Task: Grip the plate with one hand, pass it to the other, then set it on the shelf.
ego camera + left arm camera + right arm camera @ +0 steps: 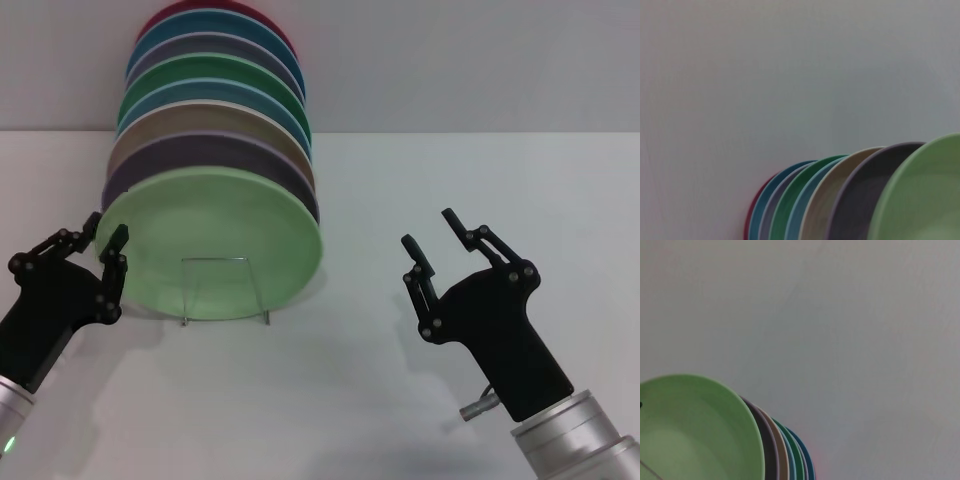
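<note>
Plate (215,245), pale mint-green, is standing on edge at centre-left of the head view, leaning at the front of a row of coloured plates (215,110) that is receding toward the upper left of the frame. A thin clear rack, the shelf (222,290), is showing in front of its lower face, resting on the white table (480,180); whether the plate is already seated in it cannot be told. In the left wrist view the plate (925,195) is filling the lower right corner; in the right wrist view it (695,430) is occupying the lower left. Left gripper (105,240) is sitting at the lower left of the head view with its fingers nearly closed, one fingertip lying at or just beside the plate's left rim; contact cannot be confirmed. Right gripper (435,235) is hovering at the lower right, well apart from the plate, fingers wide and holding nothing. Judgement: the step in hand appears to be the release after placing the plate. To do it well, the left fingers should be straddling the rim squarely, one on each face, opening gently without nudging the plates behind or tipping the rack, and backing away with the plate left in the rack.
</note>
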